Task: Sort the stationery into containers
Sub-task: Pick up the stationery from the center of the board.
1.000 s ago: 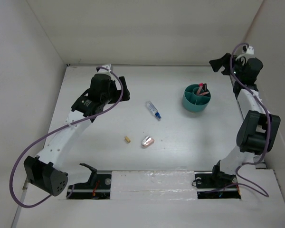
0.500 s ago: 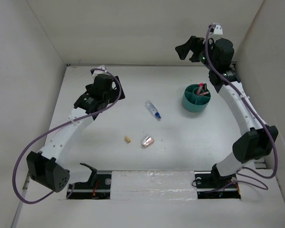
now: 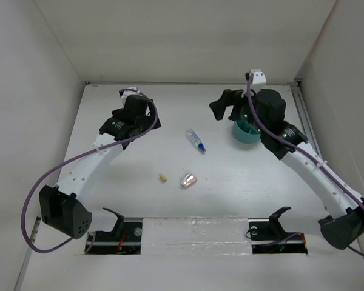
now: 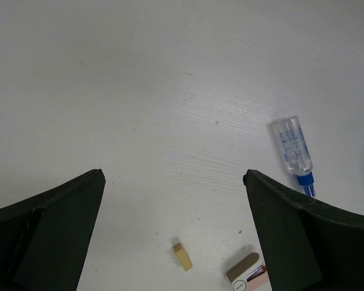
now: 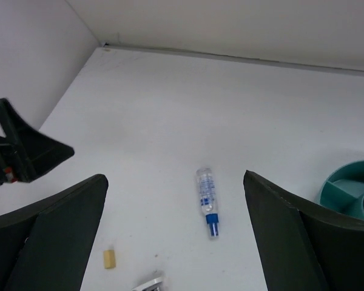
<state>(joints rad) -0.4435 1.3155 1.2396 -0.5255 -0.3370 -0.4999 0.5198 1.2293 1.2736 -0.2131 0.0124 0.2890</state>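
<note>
From the overhead camera I see both arms reaching out over the white table [image 3: 242, 188], and neither holds anything. The left gripper [image 4: 173, 177] hangs over the far left part of the table with its fingers [image 4: 54, 236] spread wide apart; through its wrist camera the tiny tan block shows on the table between them. The right gripper [image 5: 175, 177] is likewise spread wide and empty, poised above the table just left of the teal bowl [image 3: 243, 134] and covering much of it from above. The bowl sits at the far right of the table. My right wrist view catches only its rim and a couple of dividers at the frame's edge, so I cannot tell what is in the compartments. Three loose pieces lie out on the table. The clear blue-capped tube [image 3: 195, 140] lies flat near the middle, between the two grippers, its blue cap pointing toward the arm bases. Nearer to the bases, the tiny tan block [image 3: 163, 177] and the silver-pink oval piece [image 3: 188, 180] lie near each other but apart, the block to the left. All three are well apart from the bowl, and no finger touches them.
</note>
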